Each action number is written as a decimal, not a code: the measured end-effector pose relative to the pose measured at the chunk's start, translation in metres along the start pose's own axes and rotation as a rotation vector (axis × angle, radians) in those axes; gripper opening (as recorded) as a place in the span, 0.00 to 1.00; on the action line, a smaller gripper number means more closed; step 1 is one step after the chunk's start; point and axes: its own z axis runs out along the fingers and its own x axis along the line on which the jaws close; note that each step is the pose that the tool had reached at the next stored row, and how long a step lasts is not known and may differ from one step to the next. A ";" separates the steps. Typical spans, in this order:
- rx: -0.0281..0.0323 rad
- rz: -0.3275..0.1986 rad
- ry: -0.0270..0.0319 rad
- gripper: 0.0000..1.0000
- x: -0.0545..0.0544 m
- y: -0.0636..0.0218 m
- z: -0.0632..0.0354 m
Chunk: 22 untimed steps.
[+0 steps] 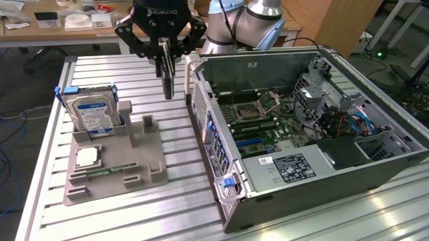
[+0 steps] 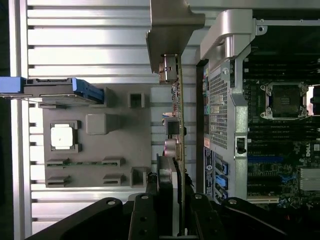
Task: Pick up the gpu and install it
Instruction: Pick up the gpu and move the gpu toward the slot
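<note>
The desk (image 1: pixel 134 216) is one of those silvery aluminium tops with long slots running across it. Two things sit straight on it: a flat gray parts holder (image 1: pixel 127 150) toward the exterior view's left, and an open computer case (image 1: pixel 315 196) lying on its side to the right. They're close together but not touching, with a strip of bare slats between them.

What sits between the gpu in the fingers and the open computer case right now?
Nothing: the wrist view shows a bare strip of slatted table between the gpu and the case's perforated wall; the exterior view agrees.
</note>
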 end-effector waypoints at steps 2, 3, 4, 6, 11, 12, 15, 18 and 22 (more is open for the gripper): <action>-0.0001 0.000 -0.0001 0.28 -0.005 0.0001 0.0002; -0.0001 0.000 0.0000 0.28 -0.007 0.0002 0.0002; -0.0001 0.000 0.0000 0.28 -0.009 0.0002 0.0003; 0.0000 0.000 0.0000 0.28 -0.014 0.0003 0.0004; -0.0001 0.000 0.0000 0.28 -0.026 0.0006 0.0008; -0.0001 0.000 -0.0001 0.28 -0.029 0.0006 0.0009; -0.0001 0.000 -0.0001 0.28 -0.035 0.0002 0.0012; 0.0000 0.000 0.0000 0.28 -0.041 -0.0009 0.0013; 0.0000 0.000 0.0000 0.28 -0.048 -0.0019 0.0016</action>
